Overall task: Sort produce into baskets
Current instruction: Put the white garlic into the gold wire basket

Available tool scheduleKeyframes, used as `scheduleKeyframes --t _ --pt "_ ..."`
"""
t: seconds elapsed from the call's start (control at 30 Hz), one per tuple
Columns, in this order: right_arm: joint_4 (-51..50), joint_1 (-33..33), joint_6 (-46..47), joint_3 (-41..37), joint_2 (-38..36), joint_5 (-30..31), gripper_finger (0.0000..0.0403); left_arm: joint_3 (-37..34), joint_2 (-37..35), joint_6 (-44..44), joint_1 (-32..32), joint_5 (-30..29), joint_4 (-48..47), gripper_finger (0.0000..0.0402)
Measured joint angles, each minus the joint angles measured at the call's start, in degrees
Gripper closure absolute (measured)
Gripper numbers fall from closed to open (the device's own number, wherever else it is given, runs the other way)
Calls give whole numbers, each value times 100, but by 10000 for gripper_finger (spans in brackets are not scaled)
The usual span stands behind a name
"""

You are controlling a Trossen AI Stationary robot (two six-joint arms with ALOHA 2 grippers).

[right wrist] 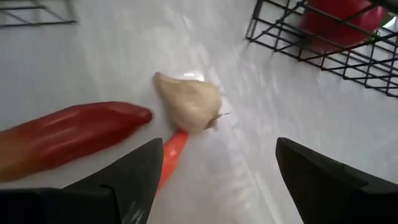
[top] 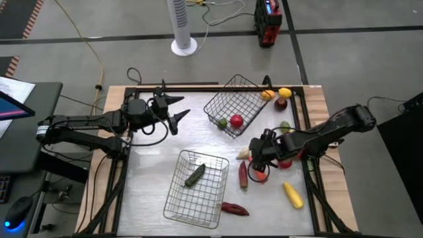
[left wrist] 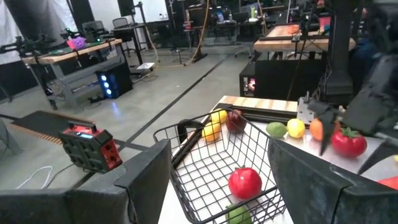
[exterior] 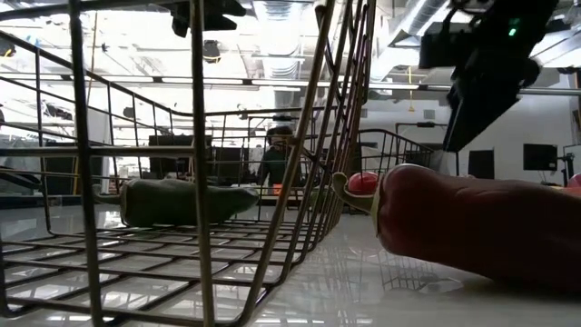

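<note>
— While the right gripper (top: 254, 153) hangs with its fingers spread wide, what's under it?
— A pale garlic bulb (right wrist: 188, 101) and a long red pepper (right wrist: 65, 137) — nothing held.
— And the left gripper (top: 173, 111)?
— Open, beside the far basket (top: 228, 96), red fruit (top: 236, 121) inside.

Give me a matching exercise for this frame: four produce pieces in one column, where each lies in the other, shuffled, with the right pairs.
Things:
1. dark green pepper
2. red apple
3. corn cob
4. garlic bulb

Places:
A. in the far basket, which is tipped up
B. on the table just ahead of the open right gripper
C. in the near basket
D. on the bare table near the right edge, in no basket

Pairs: 1-C, 2-A, 3-D, 4-B
</note>
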Motion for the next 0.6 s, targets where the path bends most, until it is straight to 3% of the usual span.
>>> scheduleKeyframes --t 0.27,0.6 --pt "967 -626 -1052 -110 201 -794 18 0 0 7 0 6 -54 146" --pt "1554 -887 -1855 -111 1104 -947 24 4 -2 24 0 33 -107 146"
